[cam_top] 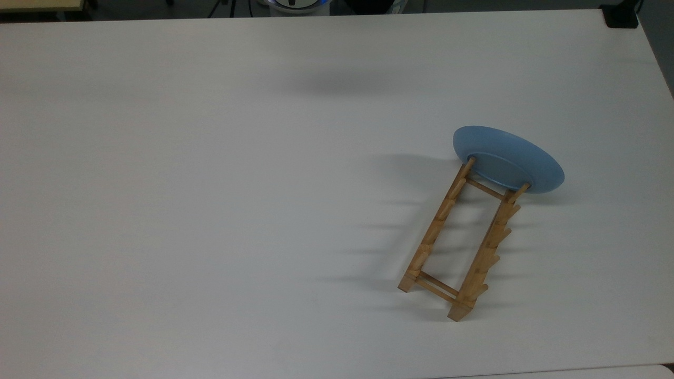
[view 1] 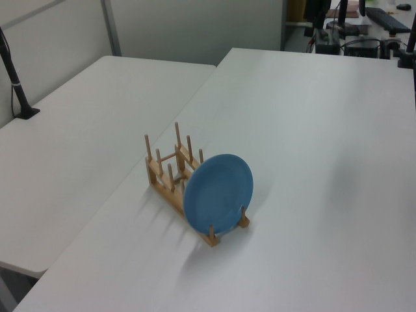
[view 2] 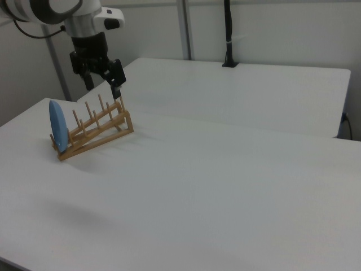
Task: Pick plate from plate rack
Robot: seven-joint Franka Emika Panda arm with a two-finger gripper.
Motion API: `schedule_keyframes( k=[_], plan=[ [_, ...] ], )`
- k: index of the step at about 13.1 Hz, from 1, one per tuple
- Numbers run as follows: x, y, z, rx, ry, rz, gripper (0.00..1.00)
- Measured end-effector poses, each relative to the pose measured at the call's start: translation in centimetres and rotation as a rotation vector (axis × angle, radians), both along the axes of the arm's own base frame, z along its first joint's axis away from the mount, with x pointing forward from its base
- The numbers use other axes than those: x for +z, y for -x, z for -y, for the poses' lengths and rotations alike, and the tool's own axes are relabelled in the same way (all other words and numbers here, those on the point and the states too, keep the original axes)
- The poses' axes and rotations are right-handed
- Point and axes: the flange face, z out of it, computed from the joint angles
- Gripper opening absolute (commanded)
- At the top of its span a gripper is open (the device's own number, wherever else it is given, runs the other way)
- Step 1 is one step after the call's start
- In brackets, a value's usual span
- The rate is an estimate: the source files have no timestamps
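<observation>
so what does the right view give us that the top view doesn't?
Right view: the gripper, open, in the air up at the right view's upper left, just above the rack as seen there; a black pole at the far desk; the plate edge-on. Top view: the rack's ladder layout from above, rails and crossbars, and a soft shadow on the table. Both: the plate standing in the rack at one end, the other slots free.

White table (cam_top: 210, 210) carries one wooden plate rack (cam_top: 457, 247), set toward the top view's right edge.
</observation>
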Motion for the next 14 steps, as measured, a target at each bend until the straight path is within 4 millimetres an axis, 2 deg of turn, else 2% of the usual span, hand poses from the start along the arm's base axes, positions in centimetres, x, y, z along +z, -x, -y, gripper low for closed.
schedule_keyframes(
  k=[5, 7, 9, 10, 12, 14],
  plan=[
    [-1.1, 0.0, -0.1, 0.269, 0.019, -0.003, 1.00],
    [-1.1, 0.0, -0.2, 0.310, 0.022, -0.001, 1.00],
    [-1.1, 0.1, -1.5, 0.349, 0.024, 0.001, 1.00],
    [-1.0, 0.1, -3.1, 0.378, 0.026, 0.002, 1.00],
    [-0.8, 0.8, -9.0, 0.486, 0.047, 0.006, 1.00],
    [-0.4, 1.3, -12.8, 0.526, 0.055, 0.039, 1.00]
  ],
)
